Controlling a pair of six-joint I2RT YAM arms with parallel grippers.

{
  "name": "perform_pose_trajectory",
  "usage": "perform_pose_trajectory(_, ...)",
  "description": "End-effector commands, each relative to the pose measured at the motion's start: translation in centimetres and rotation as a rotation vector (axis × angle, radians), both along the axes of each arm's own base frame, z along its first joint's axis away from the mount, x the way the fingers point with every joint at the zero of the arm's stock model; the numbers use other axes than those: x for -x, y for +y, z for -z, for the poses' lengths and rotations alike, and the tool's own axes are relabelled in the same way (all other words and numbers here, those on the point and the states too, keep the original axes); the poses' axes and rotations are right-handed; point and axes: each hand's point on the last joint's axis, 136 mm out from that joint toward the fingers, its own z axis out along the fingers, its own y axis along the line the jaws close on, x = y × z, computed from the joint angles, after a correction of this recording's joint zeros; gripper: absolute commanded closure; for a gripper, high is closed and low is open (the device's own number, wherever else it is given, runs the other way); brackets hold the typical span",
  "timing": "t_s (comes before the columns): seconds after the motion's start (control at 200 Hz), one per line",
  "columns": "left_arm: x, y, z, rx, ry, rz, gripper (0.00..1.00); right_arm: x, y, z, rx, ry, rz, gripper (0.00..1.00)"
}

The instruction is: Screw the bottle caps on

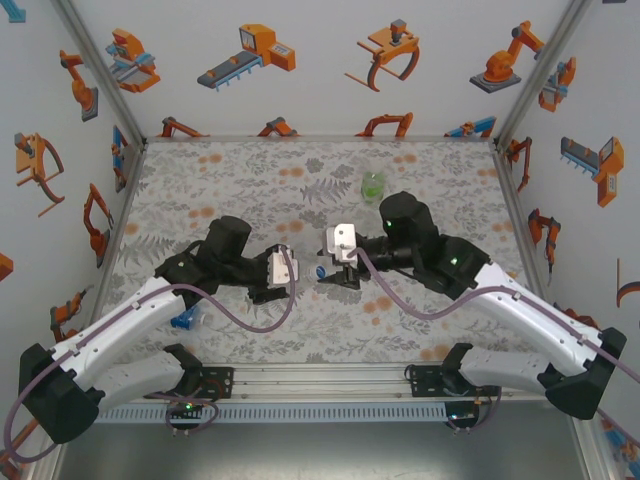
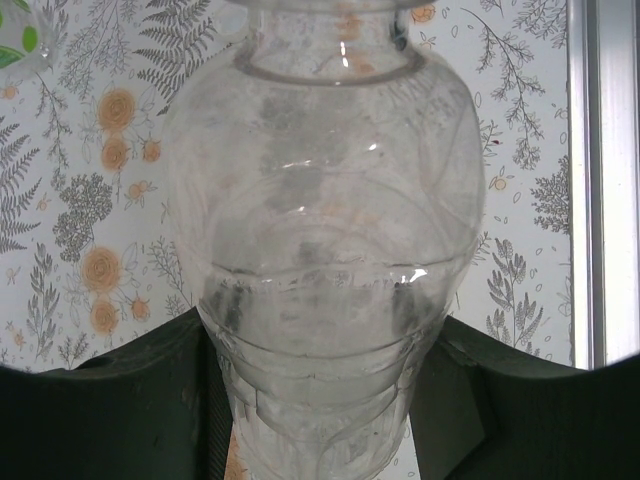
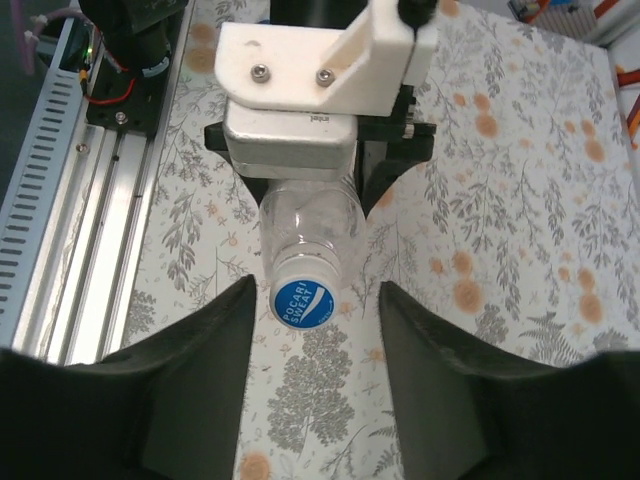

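While three bottles and one cap are counted, a fern-printed table (image 1: 200,180) is seen walled by robot-patterned panels (image 1: 300,60). A blue-labelled bottle (image 1: 184,320) is laid beside the left arm (image 1: 120,320). The clear bottle (image 3: 308,222), seemingly empty, is clamped horizontally by the left gripper (image 2: 320,340). Its blue-topped Pocari Sweat cap (image 3: 303,300) is flanked by the parted fingers of the right gripper (image 3: 315,295). A green bottle (image 1: 373,185) is stood farther back.

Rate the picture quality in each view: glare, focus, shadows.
Top external: even light, soft shadows, sharp throughout. Left wrist: the clear bottle sits very close, with small glare streaks; the rail at the right edge keeps its lines visible. Right wrist: the blue cap reads sharply; the dark fingers near the lens show little detail.
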Motion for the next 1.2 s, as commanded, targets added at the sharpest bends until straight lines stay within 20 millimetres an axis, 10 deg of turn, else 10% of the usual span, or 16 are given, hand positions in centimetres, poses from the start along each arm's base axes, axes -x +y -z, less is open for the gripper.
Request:
perform_pose_trajectory(0.0,0.6,-0.3,-1.7,0.033,-0.023,0.043,1.0,0.7,0.5,0.6,-0.015,-0.052,-0.077,0.55)
perform_pose_trajectory(0.456,0.6,-0.2,-1.8,0.035,-0.028,0.041,1.0,0.0,0.7,2.1,0.005,-0.025,-0.036,0.65)
perform_pose_trajectory(0.606,0.6,-0.2,-1.8,0.032,-0.029,0.036,1.0,-1.2,0.8,1.6,-0.014,0.072,0.069,0.85)
perform_pose_trajectory(0.691,0.3,-0.2,-1.7,0.027,-0.034,0.027,1.0,-2.3,0.9,0.9,-0.053,0.241,0.192,1.0)
perform_pose_trajectory(1.036,-1.0,0.4,-1.7,0.013,-0.083,-0.049,1.0,-7.9,-2.1,4.5,-0.236,1.251,0.99,1.0)
perform_pose_trajectory(1.197,-1.2,0.2,-1.5,0.012,-0.076,-0.053,1.0,-8.3,-1.7,6.0,-0.319,1.5,1.079,1.0)
